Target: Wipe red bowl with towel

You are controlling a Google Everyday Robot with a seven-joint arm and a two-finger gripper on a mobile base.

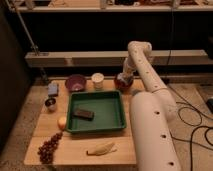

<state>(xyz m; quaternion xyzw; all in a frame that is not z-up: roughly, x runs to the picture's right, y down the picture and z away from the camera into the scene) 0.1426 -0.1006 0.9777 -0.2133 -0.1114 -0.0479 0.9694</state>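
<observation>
Gripper sits just above the round red bowl at the far right of the pale wooden table, beside a white cylindrical cup. Its opening cannot be told. Rectangular green tray holds a dark oblong block.

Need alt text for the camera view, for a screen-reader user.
A white robot arm reaches across a wooden table, its gripper just above the red bowl near the far right corner. A green plastic tray holding a dark block sits mid-table, with a purple bowl and white cup behind it, and grapes and a banana in front.
</observation>
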